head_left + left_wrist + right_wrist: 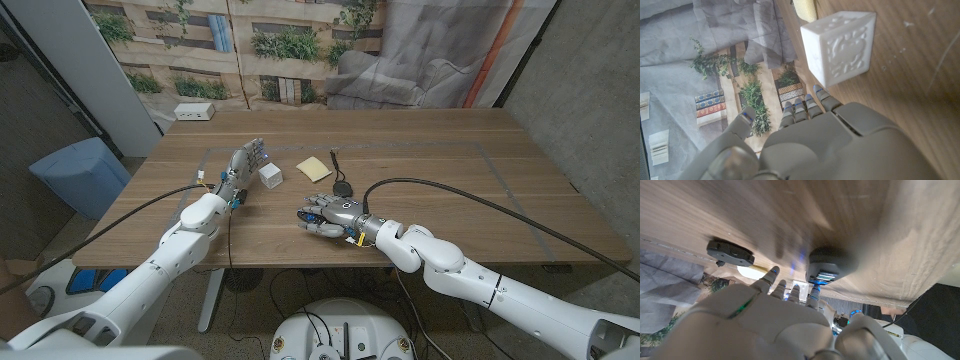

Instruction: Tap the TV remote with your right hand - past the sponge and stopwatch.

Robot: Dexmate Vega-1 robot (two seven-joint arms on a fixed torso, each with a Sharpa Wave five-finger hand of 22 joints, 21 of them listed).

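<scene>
Resting on the table (480,180), right hand (330,215) fingers spread, near stopwatch (341,186), left hand (238,172) fingers apart

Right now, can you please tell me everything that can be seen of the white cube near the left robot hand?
The white cube is a small matte block that looks like plastic. Its visible faces carry a raised relief pattern inside a plain border, and the motif is too blurred to read. It sits upright, one face flat on the wooden table, just ahead of the left robot hand, whose fingertips seem to stop short of it. The yellow sponge lies apart from it.
</scene>
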